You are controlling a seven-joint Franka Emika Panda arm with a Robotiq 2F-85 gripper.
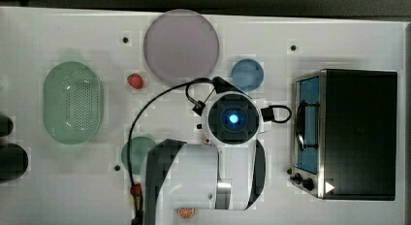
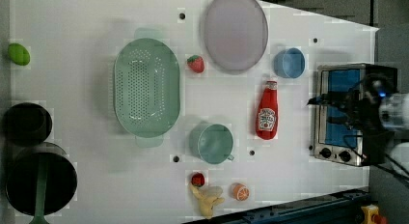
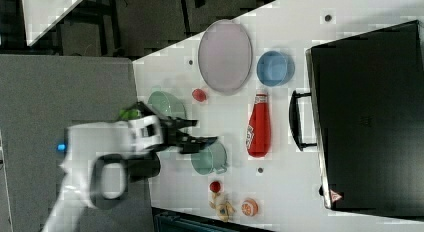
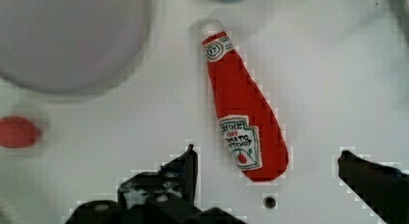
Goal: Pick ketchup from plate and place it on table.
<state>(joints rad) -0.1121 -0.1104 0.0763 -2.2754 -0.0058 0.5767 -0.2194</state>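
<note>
Gripper jaws spread wide, empty, hanging above the ketchup, which lies flat on the white table, off the mauve plate and just short of the blue bowl beyond. It looks light, smooth, a bit slippery; take it across the broad labelled belly.

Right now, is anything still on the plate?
Nothing lies on the plate; its whole surface shows bare. The ketchup lies flat on the table beside it, apart from the rim. What is under the plate is covered.
</note>
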